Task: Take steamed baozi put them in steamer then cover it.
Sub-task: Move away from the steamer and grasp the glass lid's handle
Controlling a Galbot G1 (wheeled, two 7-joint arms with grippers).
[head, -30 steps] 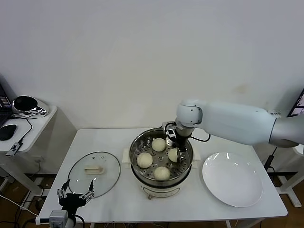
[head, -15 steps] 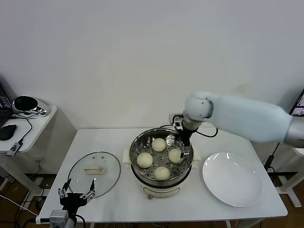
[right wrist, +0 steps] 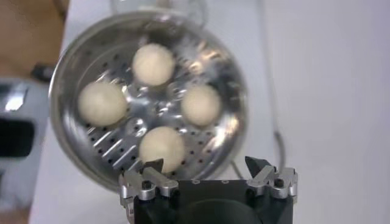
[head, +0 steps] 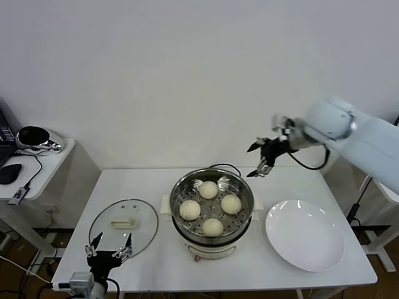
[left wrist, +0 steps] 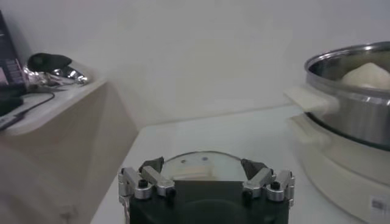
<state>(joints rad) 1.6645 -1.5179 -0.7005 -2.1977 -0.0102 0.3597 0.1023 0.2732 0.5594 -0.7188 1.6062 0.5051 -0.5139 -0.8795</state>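
Glass is what you deal with next: the cover (head: 123, 227) lies flat on the table (head: 156, 268) at about eight o'clock from the steamer (head: 212, 207), near the front edge and close beside the pot. Just in front of it, at the table's near left corner, your left gripper (head: 110, 253) hovers low with its fingers spread and nothing between them; its wrist view shows the lid's rim directly ahead of the open fingertips. Judge the lid as rigid, smooth, fairly heavy for its size, and breakable if dropped. The rim offers little to hold and would likely slip, so take it by the cream handle (head: 123, 222) at its centre, closing across the narrow sides, and lift it level.

At the middle of the table the steamer holds all four steamed baozi (head: 212, 227) on its perforated tray, at roughly twelve, three, six and nine o'clock, none touching another. They look soft and light and need no more handling. The white plate (head: 305, 234) at four o'clock from the pot is bare.

Farthest back, your right gripper (head: 260, 158) hangs in the air at about one o'clock from the steamer, above and behind its rim, fingers wide apart and holding nothing.
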